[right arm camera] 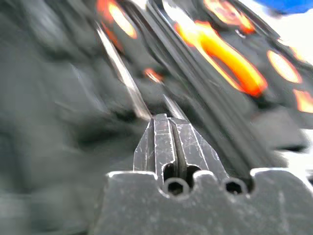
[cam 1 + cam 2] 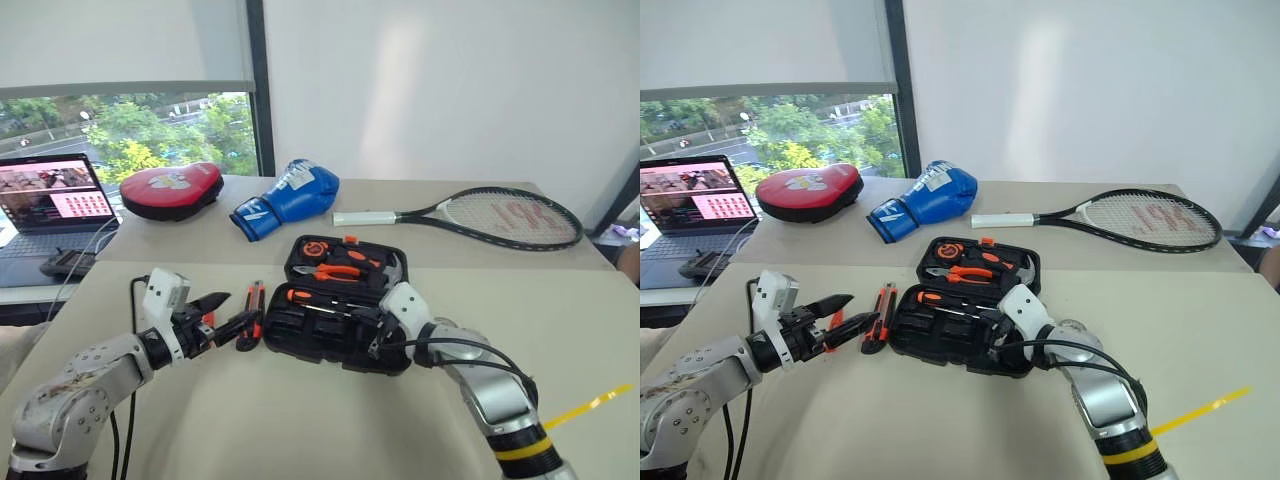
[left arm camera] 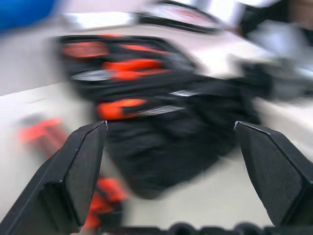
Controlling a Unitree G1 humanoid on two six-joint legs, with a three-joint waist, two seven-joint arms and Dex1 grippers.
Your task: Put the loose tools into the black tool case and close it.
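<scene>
The black moulded-plastic tool case lies open on the beige tabletop in front of me, its lid tilted up at the far side with orange-handled pliers seated in it. An orange-and-black-handled screwdriver rests in a slot of the near half.

My left hand hovers just left of the case with its two black fingers spread wide, holding nothing. Right beside those fingertips, on the tabletop, lie the loose tools: an orange-and-black utility knife and another small orange-and-black piece that I cannot make out.

My right hand sits over the near right part of the case, its fingers pressed together with nothing between them.

Farther back are a blue boxing glove, a red rounded punch pad, a black-framed tennis racket with a white grip, and an open black laptop at the left edge.
</scene>
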